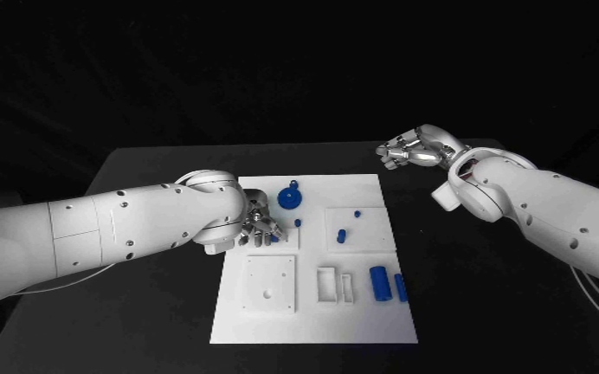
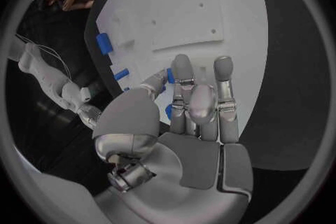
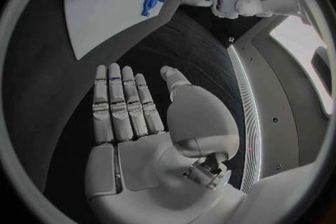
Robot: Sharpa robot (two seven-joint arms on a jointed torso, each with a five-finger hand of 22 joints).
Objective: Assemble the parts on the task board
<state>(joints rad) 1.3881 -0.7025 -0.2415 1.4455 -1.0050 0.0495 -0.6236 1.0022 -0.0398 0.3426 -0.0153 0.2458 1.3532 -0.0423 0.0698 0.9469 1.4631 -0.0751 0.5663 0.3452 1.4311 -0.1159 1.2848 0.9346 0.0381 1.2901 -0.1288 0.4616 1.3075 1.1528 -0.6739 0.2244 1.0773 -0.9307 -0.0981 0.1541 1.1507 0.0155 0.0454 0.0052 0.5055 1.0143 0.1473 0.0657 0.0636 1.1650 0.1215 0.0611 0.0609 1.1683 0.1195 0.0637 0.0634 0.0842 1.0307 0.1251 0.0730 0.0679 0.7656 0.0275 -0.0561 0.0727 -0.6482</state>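
The white task board (image 1: 312, 322) lies mid-table. My left hand (image 1: 260, 225) hovers over its left edge, fingers pointing down at the board. In the left wrist view a small blue part (image 2: 169, 75) shows between the thumb and the nearest finger, apparently pinched. A round blue part with a knob (image 1: 290, 198) sits near the far edge. Two small blue pegs (image 1: 357, 214) (image 1: 341, 235) stand on a raised square plate. Two blue cylinders (image 1: 379, 283) (image 1: 401, 287) lie at the right. My right hand (image 1: 412, 149) is raised off the board's far right corner, fingers straight, empty.
A raised white plate with a hole (image 1: 271, 283) and slotted white holders (image 1: 327, 286) occupy the board's near half. Black table (image 1: 150, 322) surrounds the board on all sides. My right forearm (image 1: 524, 205) slants over the table's right side.
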